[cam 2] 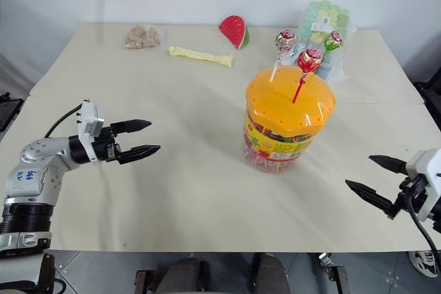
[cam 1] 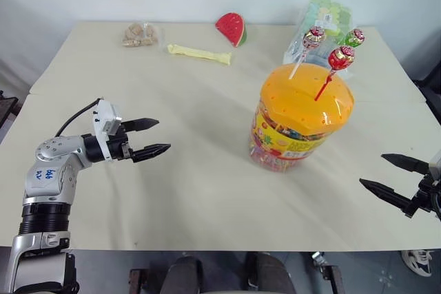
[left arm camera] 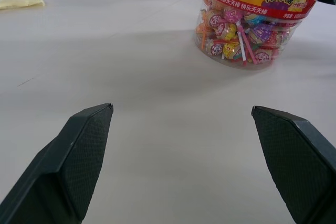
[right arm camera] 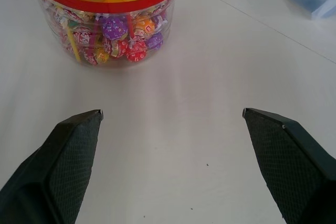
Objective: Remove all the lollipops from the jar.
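Jar: one, clear tub with holed orange dome lid, right of table centre; label band carries red Chinese characters, a barcode seen from the right wrist view. Wrist views reveal many wrapped lollipops packed at its base.
Lollipops, standing in lid: three – pinkish, white stick, at 11 o'clock; red, at 1 o'clock; green, behind.
Left gripper: released, fingers spread, at the jar's 9 o'clock, well apart.
Right gripper: released, at 4 o'clock, empty.
Far edge: one watermelon slice toy, one yellow candy
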